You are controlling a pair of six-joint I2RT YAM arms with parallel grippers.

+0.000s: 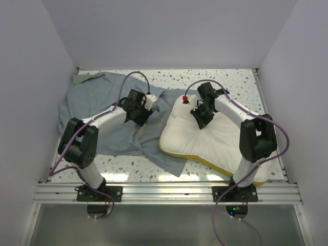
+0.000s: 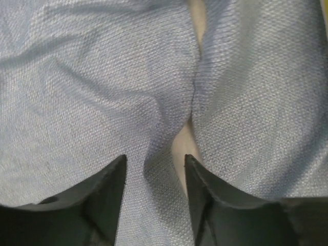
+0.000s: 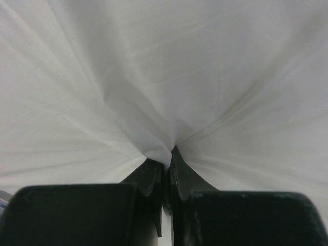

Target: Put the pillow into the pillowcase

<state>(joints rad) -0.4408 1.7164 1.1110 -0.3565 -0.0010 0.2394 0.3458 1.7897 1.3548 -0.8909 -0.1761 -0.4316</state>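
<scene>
While the pillow [image 1: 205,141] lies on the right part of the table [image 1: 230,82], with its left edge against the pillowcase [image 1: 97,107], a small pinch of its white top cloth is held by the right gripper [image 3: 166,166], whose jaws are closed fully on it. The left gripper [image 2: 155,159] is kept partly open over the grey-blue cloth, and a raised fold is seen between its fingers [image 2: 107,200]; nothing appears to be gripped there yet. For this step to be done well, only the upper layer at the mouth should be taken, so that the opening can be lifted. Where exactly the mouth lies cannot be told.
</scene>
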